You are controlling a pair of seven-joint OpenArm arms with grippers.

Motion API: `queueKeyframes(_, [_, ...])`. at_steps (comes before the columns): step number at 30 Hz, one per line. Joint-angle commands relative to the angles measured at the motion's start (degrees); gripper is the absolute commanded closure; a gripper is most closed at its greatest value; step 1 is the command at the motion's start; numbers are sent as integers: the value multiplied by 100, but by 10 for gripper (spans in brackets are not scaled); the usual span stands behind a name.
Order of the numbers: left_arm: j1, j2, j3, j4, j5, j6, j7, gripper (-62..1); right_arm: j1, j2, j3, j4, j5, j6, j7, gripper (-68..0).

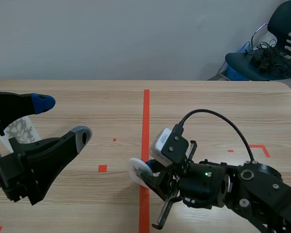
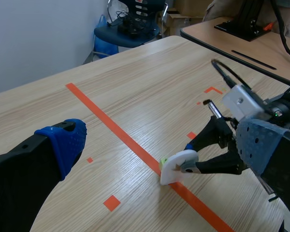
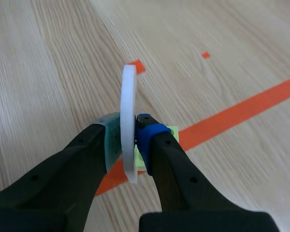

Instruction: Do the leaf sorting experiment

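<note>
A thin white disc (image 1: 137, 171) stands on edge over the orange tape line, pinched between the pads of my right gripper (image 1: 148, 171), which is shut on it. The right wrist view shows the disc (image 3: 128, 116) edge-on between the fingers of the right gripper (image 3: 130, 140), with a small yellow-green piece (image 3: 173, 133) just behind the blue pad. From the left wrist the disc (image 2: 180, 163) sits low above the tape. My left gripper (image 1: 62, 119) is open at the left, empty. Behind it lies a white card with a dark leaf pattern (image 1: 21, 130), partly hidden.
An orange tape line (image 1: 146, 116) runs down the table's middle, with small orange squares beside it. A dark chair (image 1: 266, 53) with cables stands past the far right corner. A second table (image 2: 241, 43) is seen beyond the table's edge.
</note>
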Motion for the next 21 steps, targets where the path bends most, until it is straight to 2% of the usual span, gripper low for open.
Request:
queueKeyframes(1, [-20,-37,-26,-13,-76,15,-98,-623,-7,190,210,516,125,2,39,-63])
queueKeyframes(4, [-20,-52,-26,-13,-76,15,-101,-623,-282,339,673,1158,190,0,-127,-63])
queueKeyframes(8, [-33,-52,-26,-13,-76,17,-98,-623,-798,389,1620,1766,811,-2,-407,-63])
queueKeyframes(11, [-33,-52,-26,-13,-76,17,-98,-623,-1141,345,2455,1869,1213,-26,-546,-63])
queueKeyframes(16, [-33,-55,-26,-13,-76,17,-96,-623,-1375,348,3399,1628,1801,-546,-898,-63])
queueKeyframes(21, [-33,-52,-26,-13,-76,17,-98,-623,-1078,345,3604,640,2085,-1132,-881,-63])
